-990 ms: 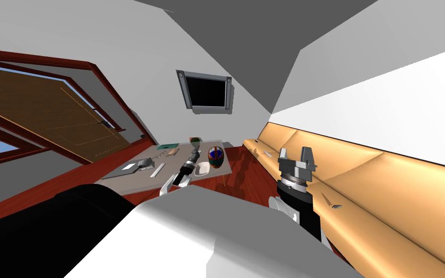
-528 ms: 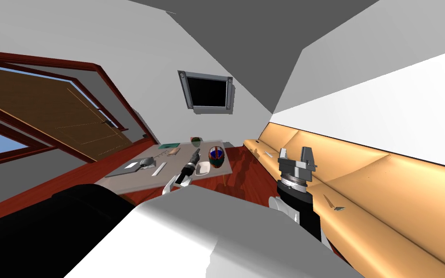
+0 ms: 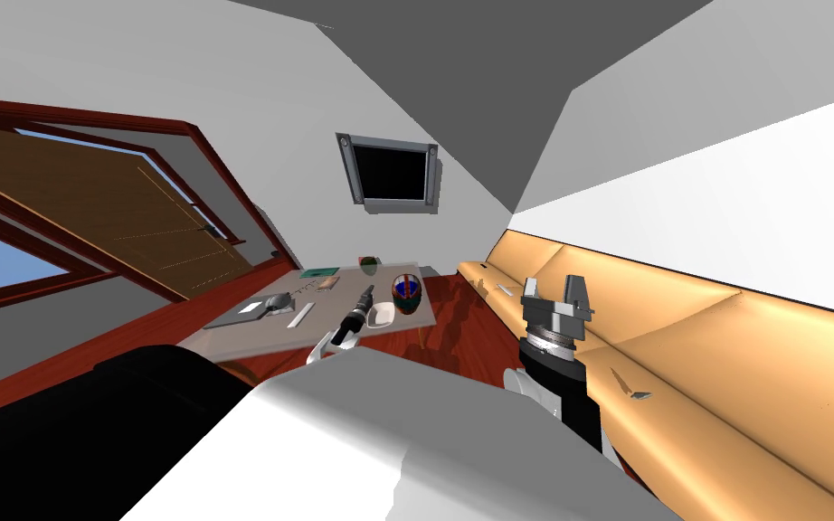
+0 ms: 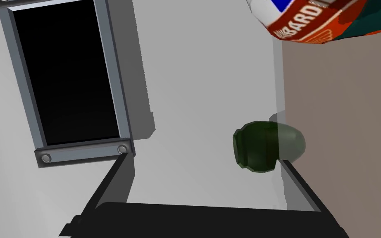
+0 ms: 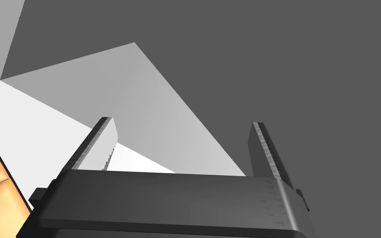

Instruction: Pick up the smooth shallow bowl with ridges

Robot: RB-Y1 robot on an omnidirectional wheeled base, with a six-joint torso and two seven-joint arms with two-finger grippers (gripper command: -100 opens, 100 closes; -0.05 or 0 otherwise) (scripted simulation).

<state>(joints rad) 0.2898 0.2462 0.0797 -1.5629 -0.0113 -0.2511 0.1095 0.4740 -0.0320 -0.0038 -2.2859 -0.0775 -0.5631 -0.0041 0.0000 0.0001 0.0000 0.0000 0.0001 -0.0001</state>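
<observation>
As the left gripper [image 3: 367, 291] hangs over the table [image 3: 252, 336] with fingers apart, the white shallow bowl [image 3: 381, 315] sits just below and right of it, mid-frame.
A red-and-blue round object [image 3: 405, 289] stands just above the bowl. Right of centre, the right gripper [image 3: 558, 288] is raised, blades also spread, by the orange sofa [image 3: 723, 362].

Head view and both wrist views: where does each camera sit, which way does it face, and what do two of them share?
Head view: on the head, looking down and forward at the table with the white bowl; left gripper over it, right gripper raised beside the sofa.
Left wrist view: on the left hand, facing across the table to the wall's framed panel; own open fingers.
Right wrist view: on the right hand, pointing upward; own open fingers.
Shared: head and left wrist views both show the panel, green object and colourful helmet.
</observation>
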